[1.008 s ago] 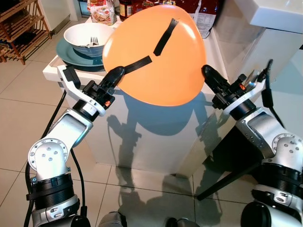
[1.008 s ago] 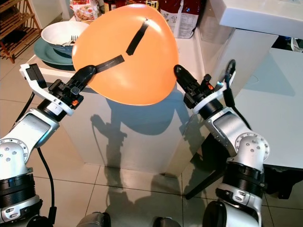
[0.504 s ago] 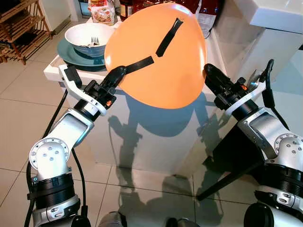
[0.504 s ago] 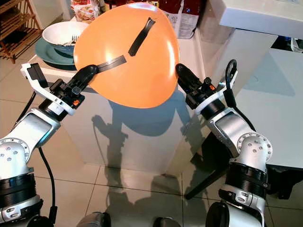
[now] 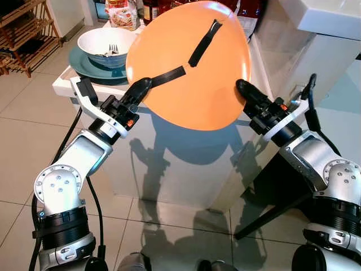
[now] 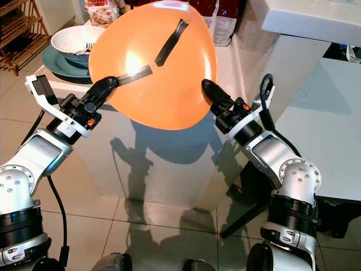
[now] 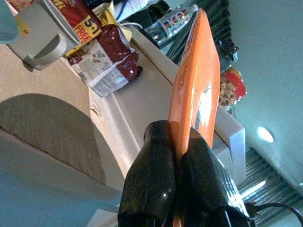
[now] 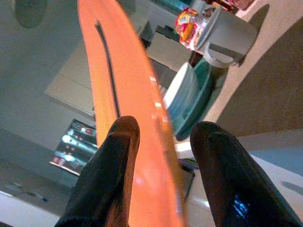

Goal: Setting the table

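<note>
**Desk:** What is the robot holding?

**Photographer:** An orange plate, tilted up on edge above a white counter, its underside facing the head camera. Two black strips cross that underside. The plate sits at about 12 o'clock from the robot, between both arms.

**Desk:** How is the left arm set?

**Photographer:** Bent at the elbow and reaching up and forward toward 11 o'clock. The left gripper is clamped on the plate's rim at the plate's 8 o'clock edge. In the left wrist view its two fingers press either side of the thin orange edge with no gap.

**Desk:** And the right?

**Photographer:** Also bent, reaching in from 2 o'clock. The right gripper meets the plate at its 4 o'clock edge. In the right wrist view the fingers are spread, straddling the rim; one touches the orange face, the other stands clear of it.

**Desk:** Anything else on the counter?

**Photographer:** At 10 o'clock, a white bowl with a fork in it, resting on a teal plate. Snack bags and a grey mug lie farther back. A wooden shelf stands at far 10 o'clock, on a tiled floor.
</note>
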`<state>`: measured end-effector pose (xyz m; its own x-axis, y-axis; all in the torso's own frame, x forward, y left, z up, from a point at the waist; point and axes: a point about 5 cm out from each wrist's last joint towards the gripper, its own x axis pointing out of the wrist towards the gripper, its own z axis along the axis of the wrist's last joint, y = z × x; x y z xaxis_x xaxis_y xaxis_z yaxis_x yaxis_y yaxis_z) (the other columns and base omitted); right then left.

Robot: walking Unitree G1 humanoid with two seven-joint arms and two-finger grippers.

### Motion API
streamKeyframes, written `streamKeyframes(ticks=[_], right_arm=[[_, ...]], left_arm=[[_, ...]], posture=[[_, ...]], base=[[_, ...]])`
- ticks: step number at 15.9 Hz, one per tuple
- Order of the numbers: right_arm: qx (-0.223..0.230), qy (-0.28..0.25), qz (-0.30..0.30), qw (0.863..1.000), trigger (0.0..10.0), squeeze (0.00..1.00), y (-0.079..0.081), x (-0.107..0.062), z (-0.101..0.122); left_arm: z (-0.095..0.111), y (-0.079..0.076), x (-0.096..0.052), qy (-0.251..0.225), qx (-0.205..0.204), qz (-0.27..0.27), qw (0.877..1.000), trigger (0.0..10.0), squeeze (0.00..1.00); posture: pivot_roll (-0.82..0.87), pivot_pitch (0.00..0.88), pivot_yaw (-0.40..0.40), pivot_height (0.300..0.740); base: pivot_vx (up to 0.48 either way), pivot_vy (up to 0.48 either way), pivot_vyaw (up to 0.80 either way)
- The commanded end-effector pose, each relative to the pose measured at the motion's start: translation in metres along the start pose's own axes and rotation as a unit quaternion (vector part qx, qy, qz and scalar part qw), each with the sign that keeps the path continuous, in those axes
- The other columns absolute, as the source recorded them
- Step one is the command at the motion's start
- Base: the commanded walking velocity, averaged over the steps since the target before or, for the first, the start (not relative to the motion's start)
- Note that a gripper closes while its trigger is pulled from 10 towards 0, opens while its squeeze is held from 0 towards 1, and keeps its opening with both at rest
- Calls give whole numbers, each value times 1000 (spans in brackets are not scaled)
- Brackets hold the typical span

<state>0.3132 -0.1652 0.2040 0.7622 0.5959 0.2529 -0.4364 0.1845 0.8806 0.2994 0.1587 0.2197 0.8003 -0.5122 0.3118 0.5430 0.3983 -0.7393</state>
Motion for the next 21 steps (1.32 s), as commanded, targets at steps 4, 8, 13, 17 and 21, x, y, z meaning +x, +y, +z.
streamKeyframes(ticks=[4, 8, 13, 17, 21], right_arm=[[-3, -12, 15, 1000, 0, 0, 5, -5, 5], [8, -12, 32, 999, 0, 0, 8, -5, 5], [16, -11, 51, 999, 0, 0, 12, -6, 5], [19, -12, 57, 998, 0, 0, 14, -6, 6], [20, -17, 41, 999, 0, 0, 9, -8, 7]], left_arm=[[5, -7, 2, -5, -8, -32, 999, 0, 0], [4, -5, 2, -4, -9, -29, 1000, 0, 0], [5, -1, 3, -7, -7, -10, 1000, 0, 0], [5, -2, 5, -4, -1, -13, 1000, 0, 0], [5, -3, 4, 5, 44, 1, 999, 10000, 1000]], posture=[[-2, 79, -29, 740], [-1, 81, -30, 740], [-1, 80, -27, 740], [-3, 78, -26, 740], [0, 77, -30, 740]], base=[[0, 0, 0], [0, 0, 0], [0, 0, 0], [0, 0, 0], [0, 0, 0]])
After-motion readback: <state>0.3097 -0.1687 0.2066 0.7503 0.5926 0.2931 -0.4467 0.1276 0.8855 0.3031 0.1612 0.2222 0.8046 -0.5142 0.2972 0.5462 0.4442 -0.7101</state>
